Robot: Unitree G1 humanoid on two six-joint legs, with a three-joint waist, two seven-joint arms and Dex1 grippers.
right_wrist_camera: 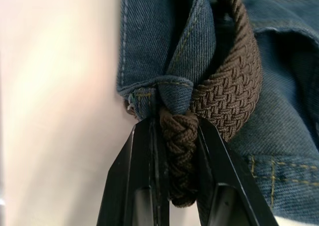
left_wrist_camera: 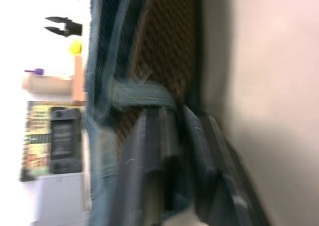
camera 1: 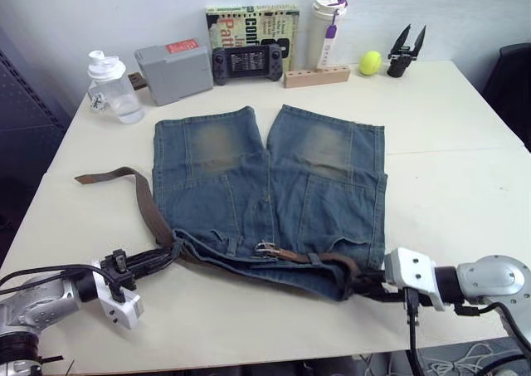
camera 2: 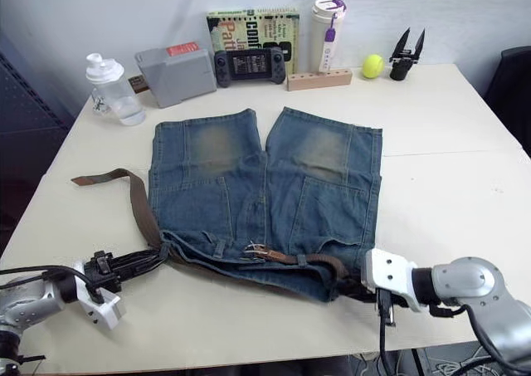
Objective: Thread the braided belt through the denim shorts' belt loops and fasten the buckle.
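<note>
The denim shorts (camera 1: 270, 189) lie flat on the table, waistband toward me. The braided belt (camera 1: 145, 206) runs along the waistband, and its tan tail trails off to the left. The buckle (camera 1: 265, 247) rests at the waistband's middle. My left gripper (camera 1: 166, 251) is at the waistband's left corner, apparently shut on the belt just past a belt loop (left_wrist_camera: 144, 94), though that view is blurred. My right gripper (right_wrist_camera: 178, 123) is at the right corner, shut on a fold of the brown braid (right_wrist_camera: 179, 156) that comes out under a belt loop (right_wrist_camera: 174, 94).
Along the table's far edge stand a water bottle (camera 1: 112, 85), a grey box (camera 1: 174, 71), a game console (camera 1: 247, 62), a book (camera 1: 253, 23), a white tumbler (camera 1: 328, 31), a wooden block (camera 1: 315, 77), a yellow ball (camera 1: 370, 62) and a black spare gripper (camera 1: 406, 51).
</note>
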